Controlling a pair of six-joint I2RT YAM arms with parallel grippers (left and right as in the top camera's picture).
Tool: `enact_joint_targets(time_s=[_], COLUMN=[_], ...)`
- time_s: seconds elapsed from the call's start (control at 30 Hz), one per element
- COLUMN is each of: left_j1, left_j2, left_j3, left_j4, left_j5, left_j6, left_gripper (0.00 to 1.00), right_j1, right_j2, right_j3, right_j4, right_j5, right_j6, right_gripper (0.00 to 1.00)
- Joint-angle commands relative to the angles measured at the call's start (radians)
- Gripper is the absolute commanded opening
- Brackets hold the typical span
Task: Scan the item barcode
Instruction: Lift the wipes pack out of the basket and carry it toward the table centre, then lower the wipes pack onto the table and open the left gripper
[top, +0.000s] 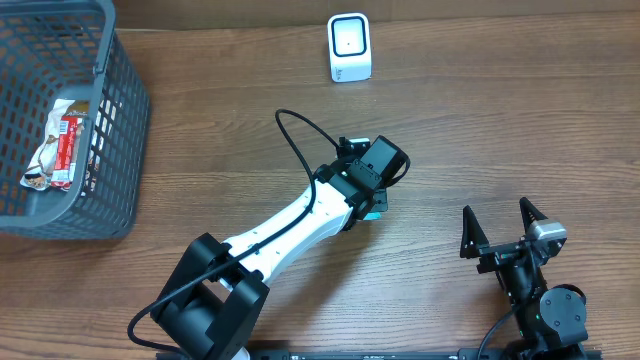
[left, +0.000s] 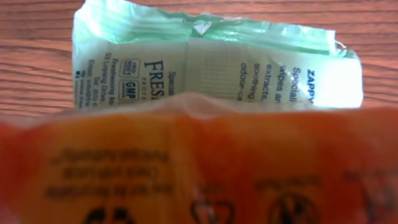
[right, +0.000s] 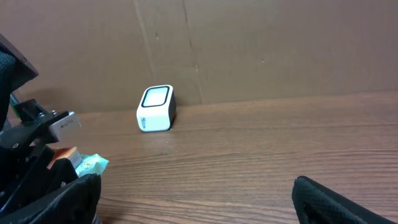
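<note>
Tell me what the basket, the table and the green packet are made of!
The basket looks like grey plastic, matte, moulded as an open grid. The table looks like wood or a wood-print top, brown with grain lines and a slight sheen. The green packet seems thin plastic film: shiny, crinkled, with a jagged sealed edge and print on it.

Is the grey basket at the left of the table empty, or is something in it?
Not empty. The overhead view shows at least two wrapped snacks lying on the floor of the basket.
</note>
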Motion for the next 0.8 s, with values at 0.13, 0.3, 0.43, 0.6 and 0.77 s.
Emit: enact_joint_targets(time_s=[0.13,0.3,0.43,0.6,0.77], left_j1=[-0.002,-0.002,-0.002,0.000,0.001], left_j2=[0.006,0.005,0.004,-0.016,-0.053], left_j3=[0.007,0.007,0.011,0.034,0.104], left_j4=[0.004,0.004,0.003,-0.011,-0.082], left_j5=[0.021,0.029,0.061,0.074,0.060], left_j6=[-0.018,0.025,0.061,0.066,0.122], left_gripper=[0.62,0.73,0.84,0.91,1.00], right_j1=[-0.006,-0.006,-0.006,-0.006,-0.006], right_j2=[-0.006,-0.006,-0.006,-0.006,-0.006], right_j3=[-0.011,-0.011,-0.011,-0.011,-0.011], right_j4=[0.005,0.005,0.005,0.005,0.005], right_j5=[0.002,0.002,0.002,0.002,0.002], right_j6=[0.003,0.003,0.003,0.003,0.003], right_gripper=[1.00,1.00,1.00,1.00,1.00])
